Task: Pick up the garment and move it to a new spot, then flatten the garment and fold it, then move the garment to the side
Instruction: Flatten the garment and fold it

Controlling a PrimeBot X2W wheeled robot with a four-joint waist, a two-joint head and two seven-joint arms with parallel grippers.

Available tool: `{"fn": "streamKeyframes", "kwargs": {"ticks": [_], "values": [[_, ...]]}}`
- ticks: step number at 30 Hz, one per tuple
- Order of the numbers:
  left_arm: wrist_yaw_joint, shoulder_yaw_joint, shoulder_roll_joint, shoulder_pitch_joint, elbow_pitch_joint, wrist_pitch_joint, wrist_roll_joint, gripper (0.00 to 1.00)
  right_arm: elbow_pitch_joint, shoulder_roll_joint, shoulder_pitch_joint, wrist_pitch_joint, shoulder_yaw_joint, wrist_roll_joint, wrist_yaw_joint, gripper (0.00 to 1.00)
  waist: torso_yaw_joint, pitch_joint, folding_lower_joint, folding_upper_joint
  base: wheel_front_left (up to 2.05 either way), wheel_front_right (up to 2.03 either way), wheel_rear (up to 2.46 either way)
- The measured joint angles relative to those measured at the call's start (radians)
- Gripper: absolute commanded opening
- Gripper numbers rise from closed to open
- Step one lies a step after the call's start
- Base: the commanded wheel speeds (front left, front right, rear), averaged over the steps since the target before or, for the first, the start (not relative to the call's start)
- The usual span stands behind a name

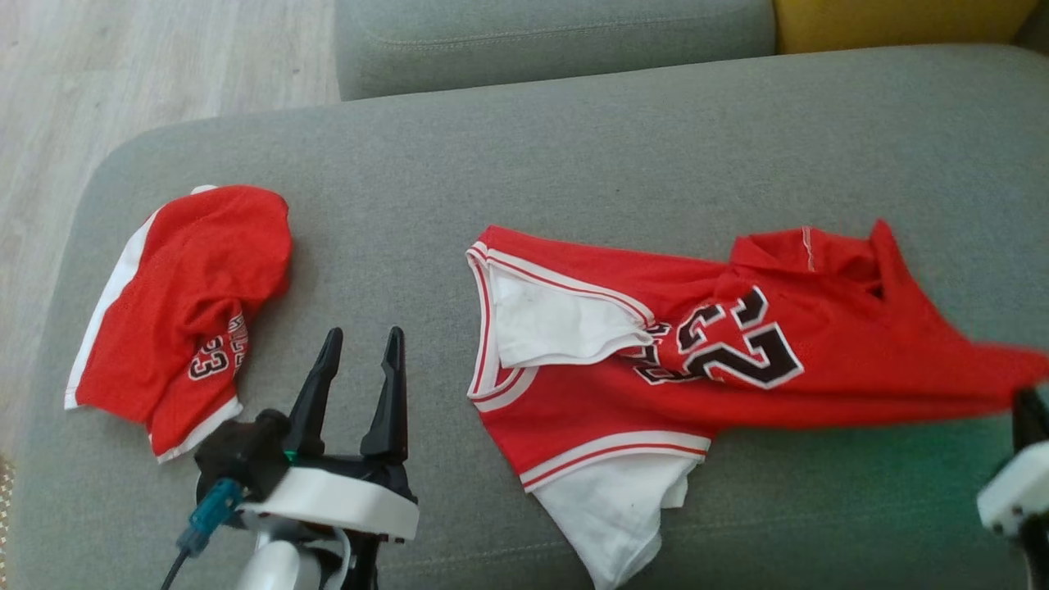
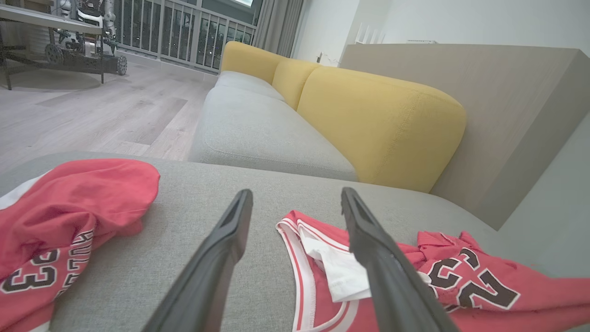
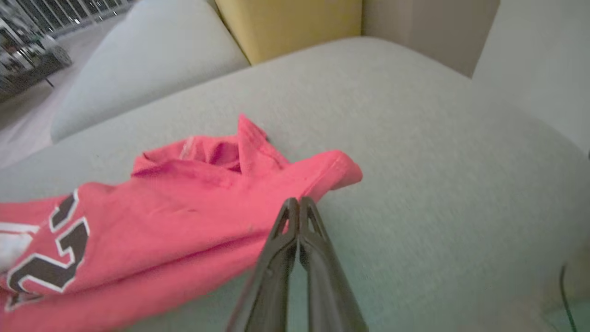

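The garment (image 1: 590,401) is a red jersey with white trim and a black number. It lies crumpled across the middle and right of the grey sofa seat (image 1: 574,147), with white lining showing. Its right end is drawn out thin towards my right gripper (image 1: 1026,401). In the right wrist view that gripper (image 3: 298,200) is shut, its tips pinching the edge of the red cloth (image 3: 161,221). My left gripper (image 1: 365,332) hovers open and empty over bare cushion, left of the jersey. From the left wrist, its open fingers (image 2: 296,191) point towards the seat's back edge.
A second red piece of clothing (image 1: 188,303) with white trim lies bunched at the seat's left end, close to my left gripper. Behind are another grey cushion (image 1: 549,37) and yellow backrests (image 2: 378,124). Wooden floor (image 1: 123,74) lies beyond the left edge.
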Motion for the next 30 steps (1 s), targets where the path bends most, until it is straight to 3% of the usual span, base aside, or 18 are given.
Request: {"fn": "streamKeyframes", "kwargs": {"ticks": [1, 2, 3, 8, 14, 19, 25, 30], "values": [[0.000, -0.001, 0.000, 0.000, 0.000, 0.000, 0.000, 1.00, 0.002, 0.001, 0.016, 0.016, -0.008, -0.010, 0.000, 0.00, -0.002, 0.001, 0.0000, 0.0000, 0.00, 0.00, 0.00], [0.000, -0.002, 0.000, 0.000, 0.000, 0.000, 0.000, 1.00, 0.005, 0.002, 0.027, 0.031, -0.017, -0.024, 0.000, 0.25, -0.003, 0.002, 0.0000, 0.0000, 0.00, 0.00, 0.00], [0.000, -0.003, 0.000, 0.000, 0.000, 0.000, 0.000, 1.00, 0.008, 0.002, 0.034, 0.040, -0.025, -0.038, 0.000, 1.00, -0.003, 0.002, 0.0000, 0.0000, 0.00, 0.00, 0.00], [-0.001, -0.007, 0.000, 0.000, 0.001, 0.000, 0.000, 1.00, -0.030, 0.002, 0.027, 0.002, -0.012, -0.052, 0.000, 1.00, 0.010, 0.002, 0.0000, 0.0000, 0.00, 0.00, 0.00], [-0.011, -0.008, 0.000, 0.000, 0.009, 0.000, 0.000, 1.00, -0.139, 0.001, -0.020, -0.142, 0.186, 0.007, 0.000, 1.00, 0.042, -0.004, 0.0000, 0.0000, 0.00, 0.00, 0.00], [-0.017, -0.012, 0.000, 0.000, 0.011, 0.000, 0.003, 1.00, -0.146, 0.001, -0.010, -0.230, 0.311, 0.046, 0.000, 1.00, 0.059, -0.008, 0.0000, 0.0000, 0.00, 0.00, 0.00], [-0.030, -0.034, 0.000, -0.001, 0.014, 0.000, 0.021, 1.00, -0.127, 0.001, 0.012, -0.281, 0.366, 0.065, 0.000, 1.00, 0.050, 0.012, 0.0000, 0.0000, 0.00, 0.00, 0.00], [-0.081, -0.101, 0.000, -0.026, 0.089, 0.000, -0.036, 1.00, -0.132, 0.000, 0.010, -0.296, 0.382, 0.071, 0.000, 1.00, 0.027, 0.043, 0.0000, 0.0000, 0.00, 0.00, 0.00]]}}
